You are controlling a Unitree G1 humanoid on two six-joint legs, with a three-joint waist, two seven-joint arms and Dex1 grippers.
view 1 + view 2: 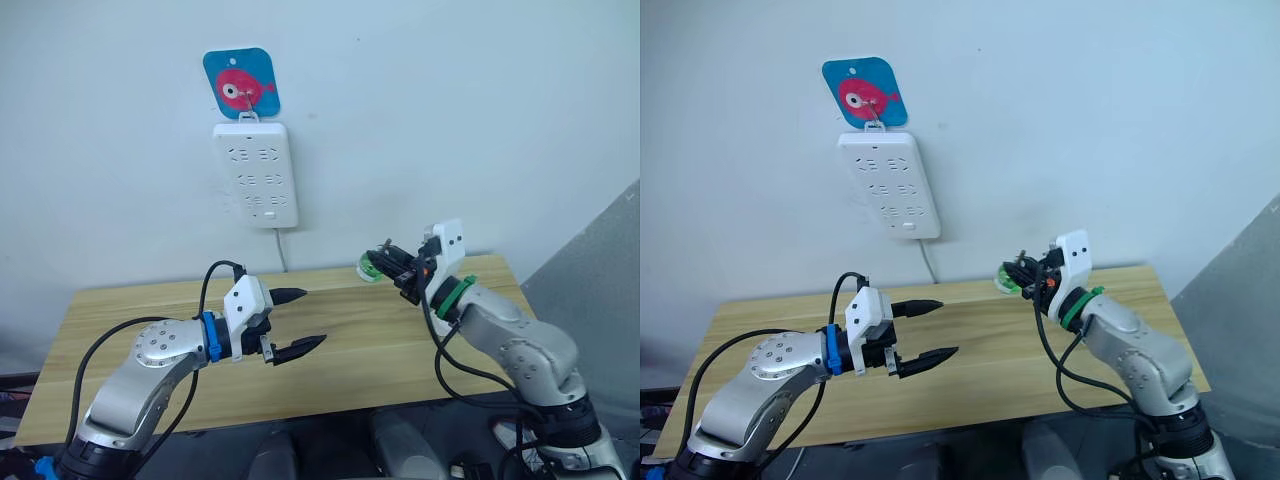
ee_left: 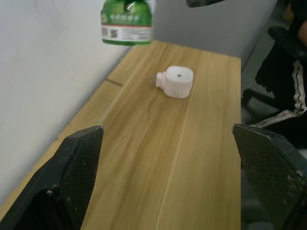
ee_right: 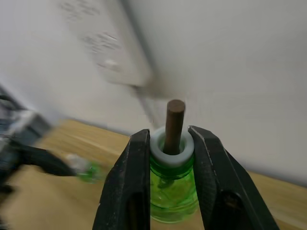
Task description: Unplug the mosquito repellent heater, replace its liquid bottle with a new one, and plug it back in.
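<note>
While the right claw (image 3: 167, 184) squeezes its two black fingers (image 3: 125, 191) on the neck of a small green see-through liquid bottle (image 3: 172, 189), it holds the bottle up in the air above the far right part of the long light wooden bench (image 1: 330, 375). The bottle has a white ring at the top, and a brown stick pokes out of it. In the left wrist view the bottle hangs in the air near the wall with its green label showing.

The left claw (image 1: 295, 320) is wide open, with nothing between its two black fingers. It hovers over the middle of the bench, pointing toward the right side.

The mosquito repellent heater (image 2: 175, 81), a small white rounded plastic unit with a little round hole on top, lies on the bench. It is well apart from the left claw and lies near the spot below the held bottle. It is not plugged in.

On the pale wall behind the bench hangs a long white power strip with many sockets (image 1: 254, 186). Its white cord runs down behind the bench. Just above it is a blue square sticker with a pink fish (image 1: 240, 84).
</note>
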